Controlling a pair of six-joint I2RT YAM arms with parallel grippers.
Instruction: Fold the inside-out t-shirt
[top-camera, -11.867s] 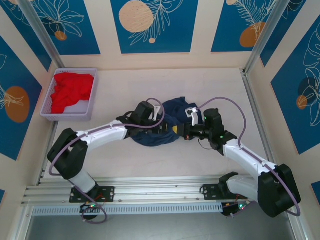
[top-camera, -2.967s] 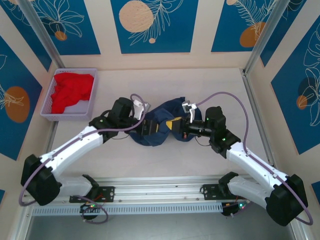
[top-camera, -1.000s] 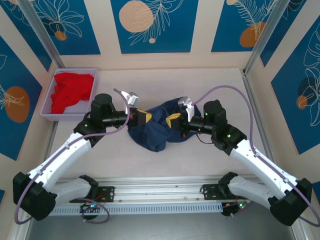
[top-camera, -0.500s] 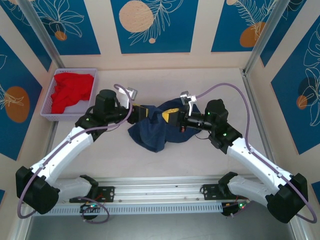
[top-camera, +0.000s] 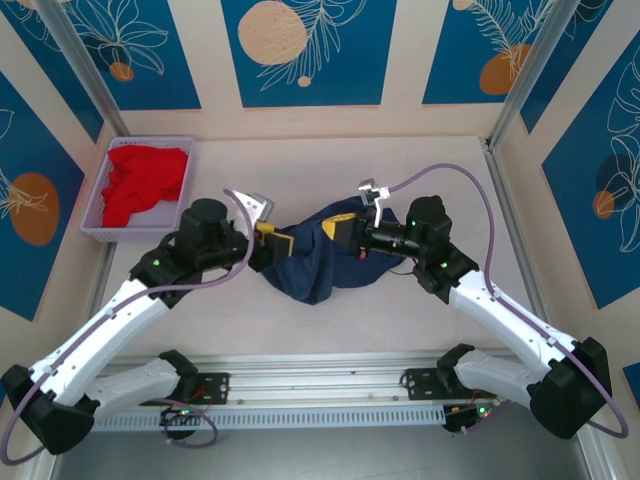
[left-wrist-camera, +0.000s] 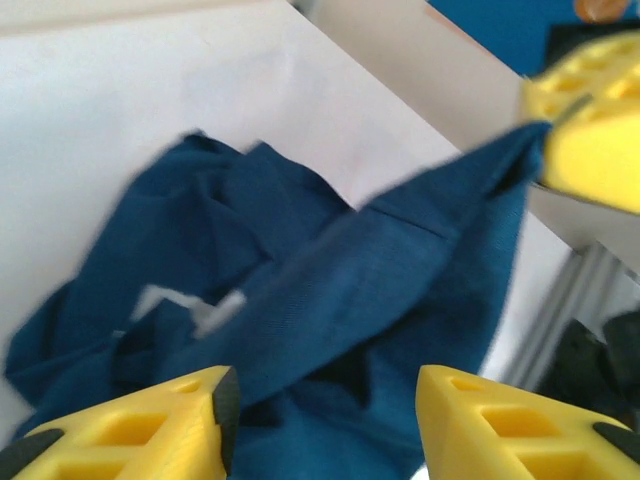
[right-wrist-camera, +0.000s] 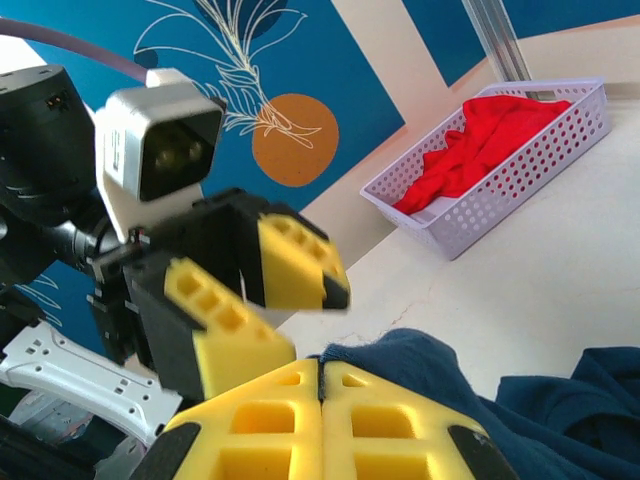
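Observation:
The inside-out t-shirt (top-camera: 318, 265) is a crumpled navy heap at the table's middle, and a small white label (left-wrist-camera: 190, 310) shows among its folds. My right gripper (top-camera: 334, 228) is shut on an edge of the t-shirt (right-wrist-camera: 420, 360) and holds it raised, so the cloth stretches up to it in the left wrist view. My left gripper (top-camera: 281, 243) sits at the heap's left side, open, high over the navy cloth (left-wrist-camera: 350, 270) with nothing between its fingers. In the right wrist view the shut right gripper (right-wrist-camera: 321, 372) faces the left gripper's parted yellow fingers (right-wrist-camera: 290, 260).
A lilac perforated basket (top-camera: 100, 205) with a red garment (top-camera: 143, 182) stands at the back left; its wall (right-wrist-camera: 520, 180) also appears in the right wrist view. Metal posts and patterned walls bound the table. A rail runs along the near edge (top-camera: 320, 375).
My left gripper has opened, let go of the t-shirt and drawn back a little to the left. The right gripper stays shut on the cloth and has shifted slightly left and up.

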